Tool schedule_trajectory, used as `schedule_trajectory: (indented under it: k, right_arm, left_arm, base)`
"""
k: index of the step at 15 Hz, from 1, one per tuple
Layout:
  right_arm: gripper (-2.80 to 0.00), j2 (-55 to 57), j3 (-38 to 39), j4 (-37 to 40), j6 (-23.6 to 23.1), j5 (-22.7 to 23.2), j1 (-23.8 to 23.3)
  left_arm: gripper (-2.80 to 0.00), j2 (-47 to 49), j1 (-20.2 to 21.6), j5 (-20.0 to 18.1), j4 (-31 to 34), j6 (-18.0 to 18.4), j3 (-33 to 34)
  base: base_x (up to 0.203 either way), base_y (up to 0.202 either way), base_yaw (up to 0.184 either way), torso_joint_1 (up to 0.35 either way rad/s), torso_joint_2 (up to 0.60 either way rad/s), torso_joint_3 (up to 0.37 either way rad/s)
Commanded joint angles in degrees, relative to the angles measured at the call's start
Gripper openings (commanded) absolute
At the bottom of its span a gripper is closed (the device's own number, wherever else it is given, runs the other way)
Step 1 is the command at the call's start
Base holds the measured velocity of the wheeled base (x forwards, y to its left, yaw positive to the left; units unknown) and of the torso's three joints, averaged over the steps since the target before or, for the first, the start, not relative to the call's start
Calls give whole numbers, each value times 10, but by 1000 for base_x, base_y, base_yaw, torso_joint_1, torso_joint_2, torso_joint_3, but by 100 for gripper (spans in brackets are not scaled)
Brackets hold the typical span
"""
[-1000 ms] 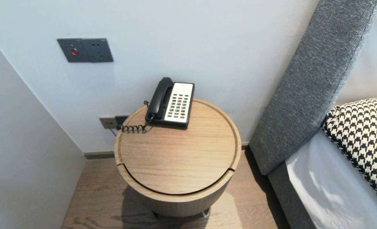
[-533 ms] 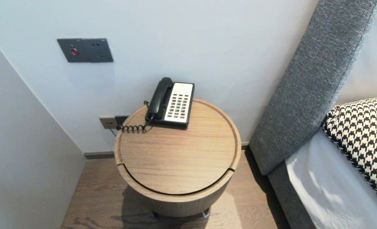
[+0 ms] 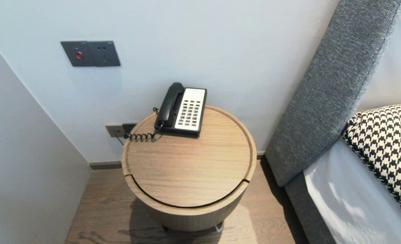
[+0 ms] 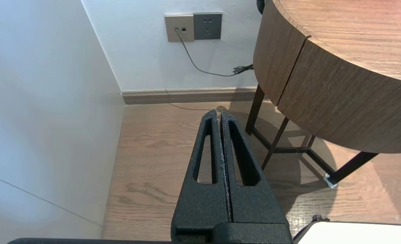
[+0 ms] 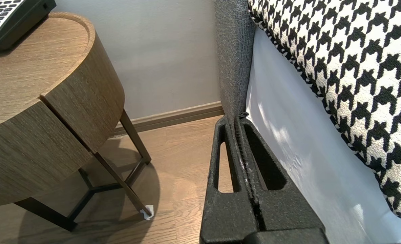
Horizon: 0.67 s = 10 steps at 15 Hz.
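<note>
The telephone (image 3: 183,110) is set at 12 o'clock on the round table (image 3: 187,169), its long axis pointed at 12. Nothing is grasped: the left gripper (image 4: 219,113) and right gripper (image 5: 236,118) are clenched low, flanking the table.

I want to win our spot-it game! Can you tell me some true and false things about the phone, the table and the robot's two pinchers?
1. The phone sits on the round wooden table. True.
2. The handset is lifted off the phone. False: the handset lies in its cradle.
3. The left gripper is shut and empty, low beside the table. True.
4. The right gripper squeezes the pillow. False: the right gripper is shut on nothing, low beside the bed.
</note>
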Motion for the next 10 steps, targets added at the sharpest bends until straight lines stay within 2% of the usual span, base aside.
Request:
schedule_trajectory:
  k: [1, 10]
  right_arm:
    - [-280, 1, 15, 0, 0, 0, 0]
    - [-280, 1, 15, 0, 1, 0, 0]
  left_arm:
    - [-280, -1, 0, 0, 0, 0, 0]
    - [-280, -1, 0, 0, 0, 0, 0]
  base:
    - [0, 0, 0, 0, 0, 0]
    - [0, 0, 0, 0, 0, 0]
